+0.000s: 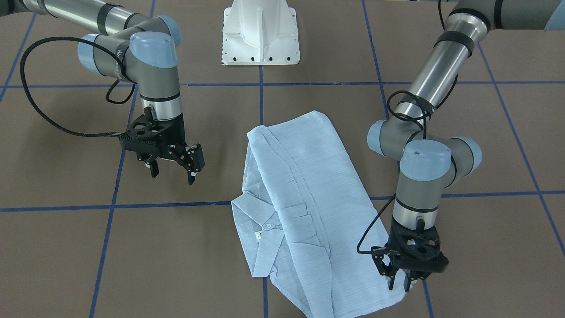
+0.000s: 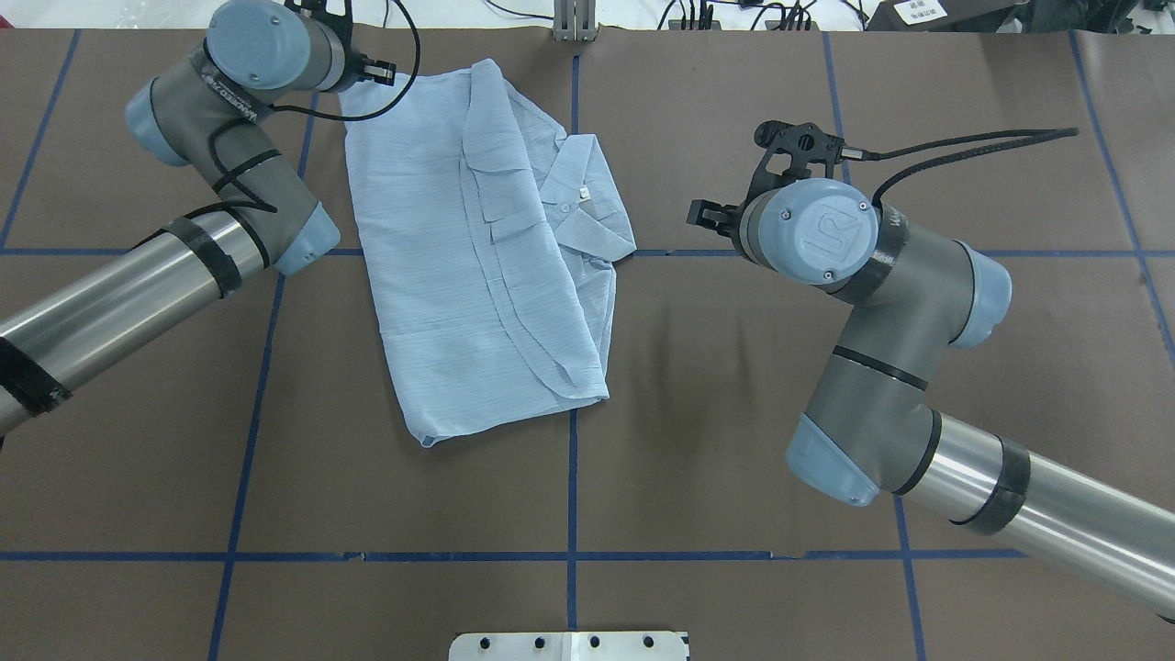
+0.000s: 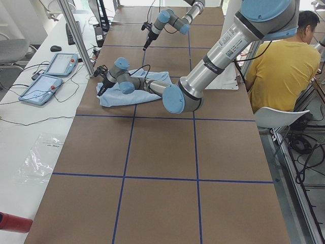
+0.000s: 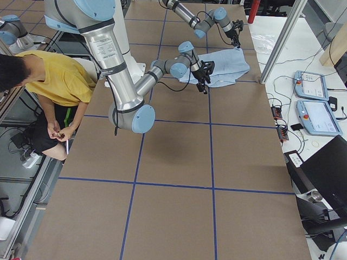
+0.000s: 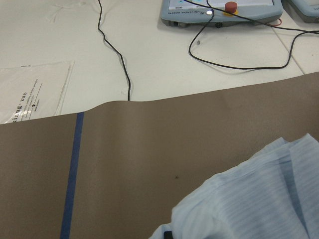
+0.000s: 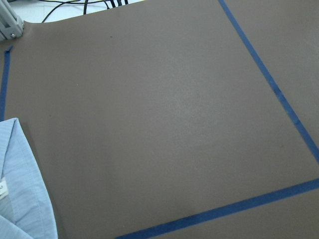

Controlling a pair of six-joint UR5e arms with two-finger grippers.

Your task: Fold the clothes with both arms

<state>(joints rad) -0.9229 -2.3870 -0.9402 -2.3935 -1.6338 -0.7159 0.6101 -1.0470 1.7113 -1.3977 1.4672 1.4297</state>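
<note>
The pale blue shirt (image 1: 300, 198) lies partly folded on the brown table, collar (image 1: 260, 216) and white neck tag facing up; it also shows from overhead (image 2: 459, 275). My left gripper (image 1: 399, 282) points down at the shirt's far corner on my left, fingers close together on the fabric edge. In the left wrist view the cloth (image 5: 259, 199) bunches up around one black fingertip (image 5: 167, 234). My right gripper (image 1: 173, 172) hangs open over bare table, a hand's width from the collar side, holding nothing. The right wrist view shows only the collar edge (image 6: 20, 189).
The white pedestal base (image 1: 260, 35) stands at the robot's side of the table. Blue tape lines (image 1: 110, 205) cross the brown mat. Beyond the far edge lie teach pendants (image 5: 219, 10), cables and a plastic bag (image 5: 30, 94). A seated person in yellow (image 3: 284, 66) is beside the table.
</note>
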